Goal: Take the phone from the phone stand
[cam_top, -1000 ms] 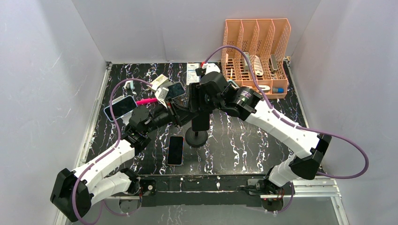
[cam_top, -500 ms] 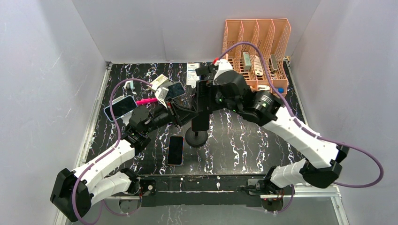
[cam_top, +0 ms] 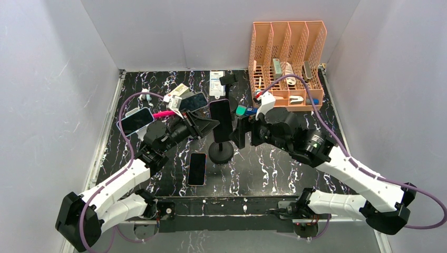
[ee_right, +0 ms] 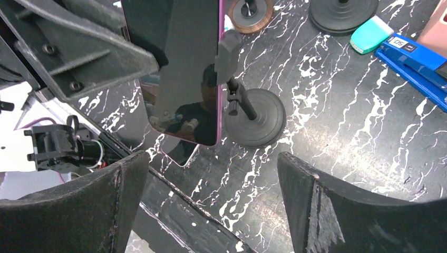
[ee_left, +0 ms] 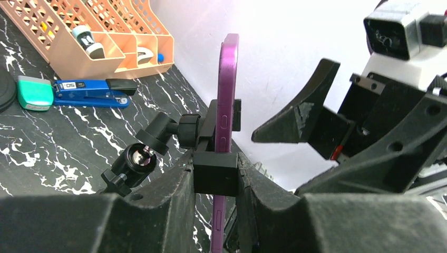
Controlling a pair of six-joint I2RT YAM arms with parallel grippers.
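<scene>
So the big change in the last second: the right arm was draped right over the stand [cam_top: 220, 152] and hiding it, and now it's swung back out to the right. Its right fingers [ee_right: 108, 203] have gone from partly spread to as wide as they go, with nothing between them, and they're pointed at the phone [cam_top: 220, 120] from just beside it.

The phone itself has shifted and tilted just a little. It's still standing upright in the stand's clamp, up off the counter [cam_top: 279, 163], screen toward the right arm.

The left fingers [ee_left: 158, 211] have moved a little too. They're pinching the black clamp block of the stand from both sides, the phone's purple edge running up through it.

My read: left arm is steadying the stand, and the right one just backed off to line up a fresh grab. So nothing's actually out yet, and the pull is still to come. I'd watch for the stand tipping if that clamp is stiff.
</scene>
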